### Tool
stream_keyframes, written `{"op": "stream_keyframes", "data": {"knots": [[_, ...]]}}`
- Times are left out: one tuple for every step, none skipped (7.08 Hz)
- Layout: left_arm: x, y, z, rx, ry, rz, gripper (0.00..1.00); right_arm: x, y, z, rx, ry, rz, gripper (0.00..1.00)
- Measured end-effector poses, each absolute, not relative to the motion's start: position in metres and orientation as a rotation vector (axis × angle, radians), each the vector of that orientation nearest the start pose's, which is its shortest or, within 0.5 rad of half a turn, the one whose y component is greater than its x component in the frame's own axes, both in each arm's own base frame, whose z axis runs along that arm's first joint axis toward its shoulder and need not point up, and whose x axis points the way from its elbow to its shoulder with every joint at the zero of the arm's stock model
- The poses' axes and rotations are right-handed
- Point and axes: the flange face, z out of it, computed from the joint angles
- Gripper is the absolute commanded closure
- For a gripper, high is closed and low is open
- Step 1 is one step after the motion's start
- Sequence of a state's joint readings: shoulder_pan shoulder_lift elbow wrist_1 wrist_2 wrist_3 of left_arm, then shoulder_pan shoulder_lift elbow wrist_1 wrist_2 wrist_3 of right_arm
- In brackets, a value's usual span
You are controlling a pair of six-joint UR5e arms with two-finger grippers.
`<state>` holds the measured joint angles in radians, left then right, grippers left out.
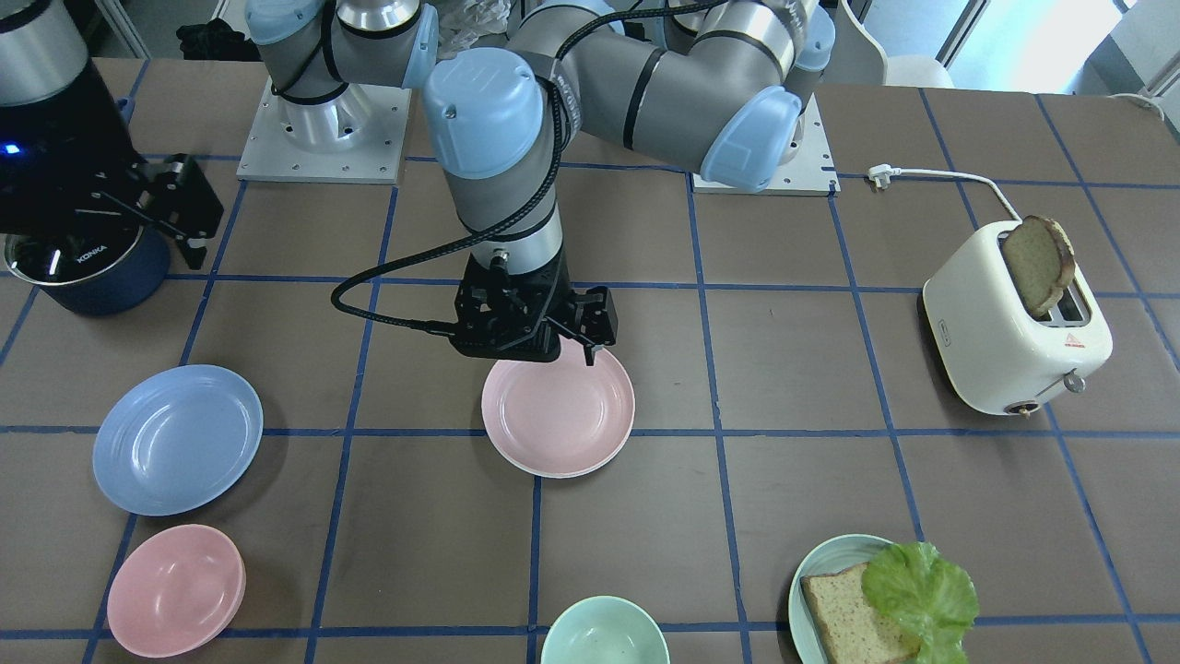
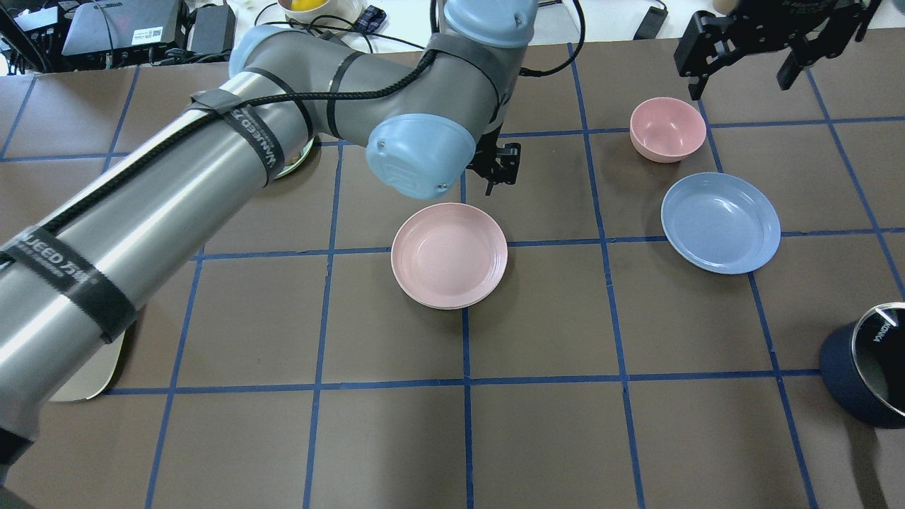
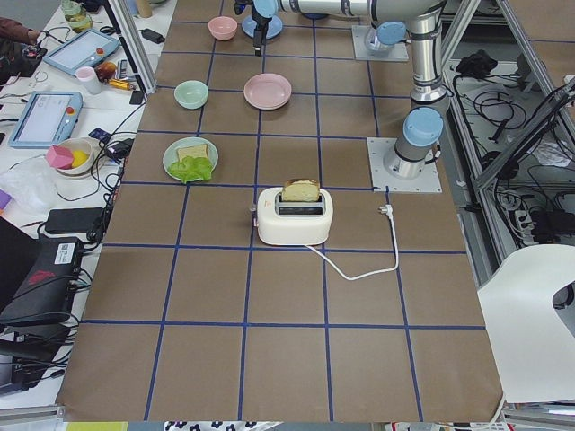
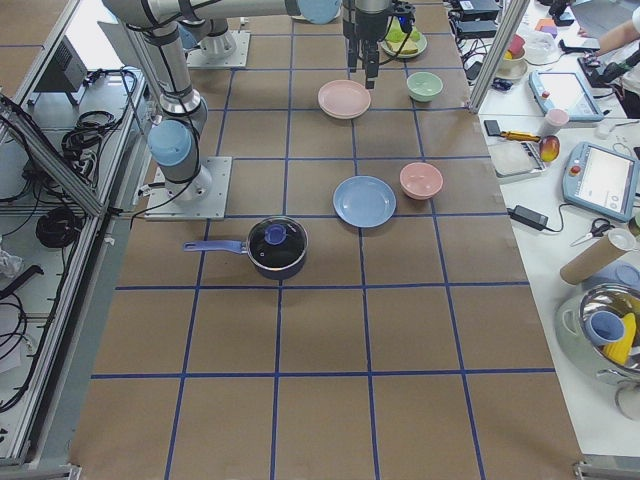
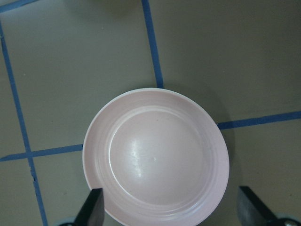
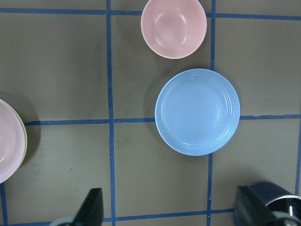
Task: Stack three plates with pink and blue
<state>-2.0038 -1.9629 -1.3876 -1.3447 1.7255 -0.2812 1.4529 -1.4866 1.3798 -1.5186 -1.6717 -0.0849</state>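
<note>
The pale pink plate (image 1: 558, 410) lies at the table's middle, on the cream-white plate, of which only a thin rim (image 6: 26, 136) shows. My left gripper (image 5: 171, 209) is open and empty; it hovers over the pink plate's (image 5: 155, 155) rim, with its fingers less far apart than the plate is wide. It also shows in the overhead view (image 2: 498, 180). The light blue plate (image 2: 720, 222) lies alone on my right. My right gripper (image 2: 742, 78) is open and empty, held high near the blue plate (image 6: 197, 111).
A small pink bowl (image 2: 667, 129) sits beyond the blue plate. A dark blue pot (image 2: 866, 375) stands at my right. A teal bowl (image 1: 604, 632), a teal plate with bread and lettuce (image 1: 830, 590) and a white toaster (image 1: 1014, 332) are on my left side.
</note>
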Motion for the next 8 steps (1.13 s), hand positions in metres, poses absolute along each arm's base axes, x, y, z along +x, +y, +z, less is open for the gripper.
{"op": "stream_keyframes", "data": {"knots": [[-0.355, -0.541, 0.395, 0.238, 2.995, -0.094, 0.0, 0.021, -0.545, 0.531, 0.173, 3.239, -0.037, 0.0], [-0.334, -0.544, 0.412, 0.232, 2.998, -0.092, 0.0, -0.019, -0.554, 0.518, 0.247, 3.23, -0.011, 0.0], [-0.314, -0.545, 0.426, 0.226, 3.0, -0.094, 0.0, -0.055, -0.572, 0.495, 0.215, 3.233, -0.004, 0.0], [-0.297, -0.544, 0.44, 0.233, 3.0, -0.095, 0.0, -0.081, -0.591, 0.466, 0.124, 3.239, 0.004, 0.0], [-0.28, -0.541, 0.455, 0.228, 3.004, -0.09, 0.0, -0.106, -0.606, 0.435, 0.046, 3.229, 0.042, 0.0], [-0.265, -0.536, 0.468, 0.207, 3.02, -0.079, 0.0, -0.132, -0.617, 0.399, -0.019, 3.201, 0.101, 0.0], [-0.248, -0.531, 0.481, 0.183, 3.039, -0.069, 0.0, -0.155, -0.627, 0.361, -0.062, 3.164, 0.155, 0.0], [-0.23, -0.524, 0.496, 0.169, 3.048, -0.059, 0.0, -0.171, -0.632, 0.329, -0.077, 3.133, 0.206, 0.0]]}}
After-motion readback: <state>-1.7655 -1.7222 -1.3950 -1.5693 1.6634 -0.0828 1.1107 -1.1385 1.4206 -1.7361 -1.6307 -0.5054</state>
